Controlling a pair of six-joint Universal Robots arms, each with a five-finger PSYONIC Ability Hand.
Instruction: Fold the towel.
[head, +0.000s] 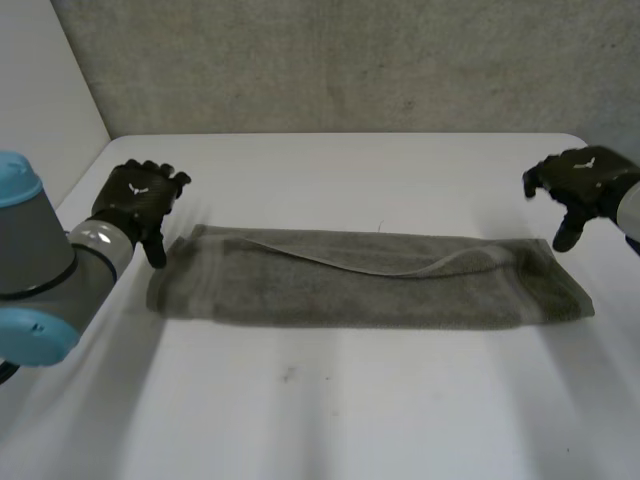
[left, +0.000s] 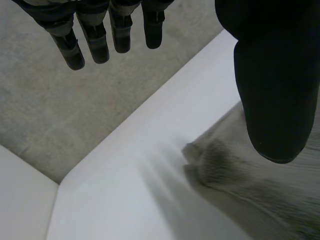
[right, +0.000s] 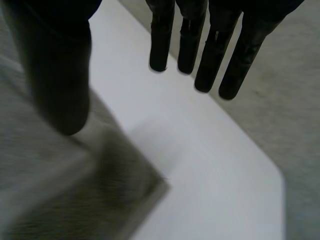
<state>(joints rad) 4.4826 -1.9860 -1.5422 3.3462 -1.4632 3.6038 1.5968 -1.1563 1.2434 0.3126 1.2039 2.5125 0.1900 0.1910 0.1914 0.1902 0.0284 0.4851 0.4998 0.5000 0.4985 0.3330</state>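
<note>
A grey-green towel (head: 370, 280) lies flat on the white table (head: 330, 400), folded into a long strip running left to right. My left hand (head: 138, 200) hovers just off the towel's left end, fingers straight and holding nothing. In the left wrist view its fingers (left: 95, 35) are spread above the table, the thumb over the towel's far left corner (left: 210, 160). My right hand (head: 580, 185) hangs above the towel's right end, open and empty. The right wrist view shows its fingers (right: 210, 55) straight over bare table beside the towel's corner (right: 130, 190).
The table's back edge (head: 340, 134) meets a grey wall behind it. A white wall panel (head: 40, 90) stands at the far left. Bare table surface stretches in front of the towel.
</note>
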